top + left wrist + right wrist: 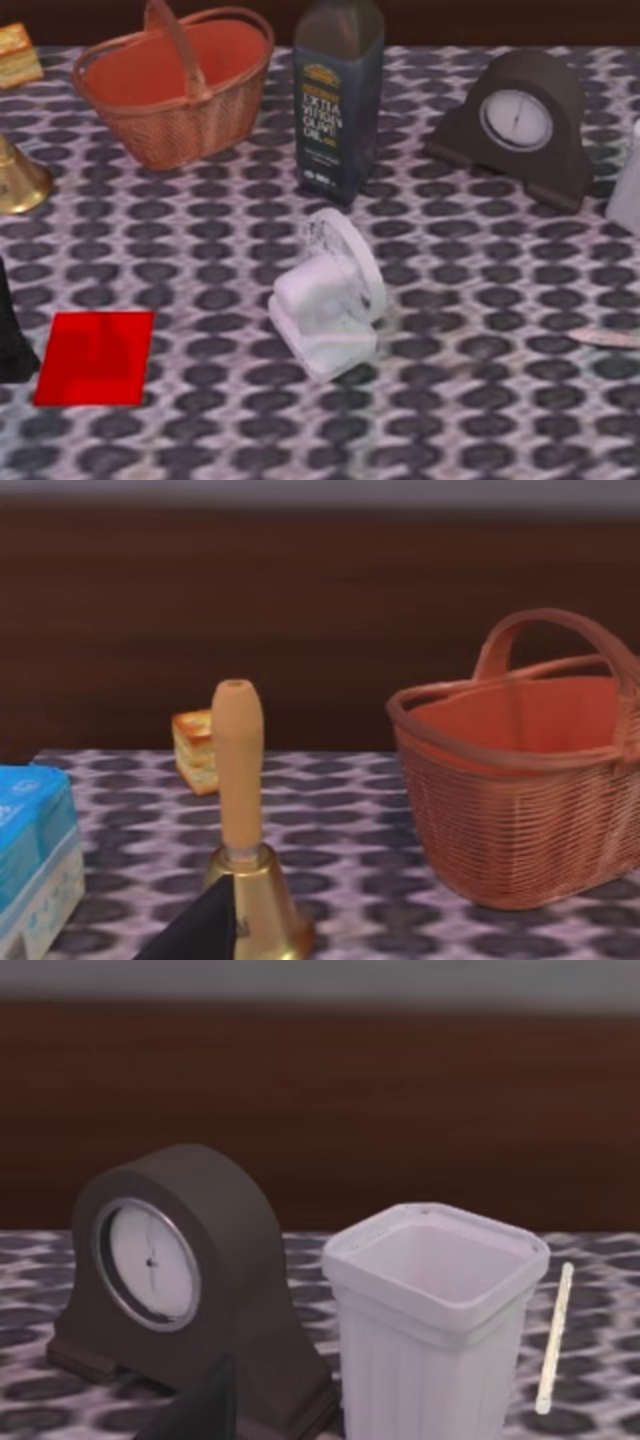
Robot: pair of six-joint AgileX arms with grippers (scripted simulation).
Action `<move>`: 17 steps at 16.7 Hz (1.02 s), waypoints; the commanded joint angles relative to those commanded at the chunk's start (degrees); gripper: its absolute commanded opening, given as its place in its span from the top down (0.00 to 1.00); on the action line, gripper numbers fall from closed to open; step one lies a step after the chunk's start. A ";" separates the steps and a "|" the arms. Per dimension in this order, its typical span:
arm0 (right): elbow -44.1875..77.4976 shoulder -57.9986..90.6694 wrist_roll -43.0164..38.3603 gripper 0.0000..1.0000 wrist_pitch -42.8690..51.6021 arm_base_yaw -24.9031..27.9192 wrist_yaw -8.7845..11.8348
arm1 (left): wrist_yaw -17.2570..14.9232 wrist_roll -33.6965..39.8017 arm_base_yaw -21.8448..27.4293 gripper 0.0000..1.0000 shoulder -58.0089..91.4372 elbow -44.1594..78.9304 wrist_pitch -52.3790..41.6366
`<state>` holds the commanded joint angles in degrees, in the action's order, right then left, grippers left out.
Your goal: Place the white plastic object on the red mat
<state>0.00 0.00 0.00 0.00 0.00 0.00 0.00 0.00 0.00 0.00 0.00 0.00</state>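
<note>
White plastic object (328,297) apart from red mat (95,358); end effectors' opening indiscernible.

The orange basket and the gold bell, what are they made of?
The orange-red woven basket looks like wicker: thin strands cross in rows, matte. The gold hand bell looks like polished brass, shiny with bright glints; its tan handle seems smooth wood, though plastic is possible.

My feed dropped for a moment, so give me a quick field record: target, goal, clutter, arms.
target: white plastic object, table centre, ungrasped
goal: red mat, bare, near the left edge
gap: target and mat apart
behind target: dark oil bottle
far left: wicker basket, brass bell
far right: mantel clock, white bin
arms: neither at the target
</note>
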 joint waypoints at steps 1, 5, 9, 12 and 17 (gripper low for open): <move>0.00 0.00 0.00 0.00 0.00 0.00 0.00 | 0.00 0.00 0.00 0.00 0.00 0.00 0.00; 0.00 0.00 0.00 0.00 0.00 0.00 0.00 | -0.29 2.11 1.61 0.00 3.46 3.45 -3.08; 0.00 0.00 0.00 0.00 0.00 0.00 0.00 | -0.63 9.70 6.48 0.00 16.36 16.26 -13.33; 0.00 0.00 0.00 0.00 0.00 0.00 0.00 | -0.66 18.10 11.41 0.00 31.34 31.04 -24.12; 0.00 0.00 0.00 0.00 0.00 0.00 0.00 | -0.49 34.74 20.84 0.00 61.55 61.31 -44.86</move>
<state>0.00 0.00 0.00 0.00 0.00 0.00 -0.49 34.74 20.84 61.55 61.31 -44.86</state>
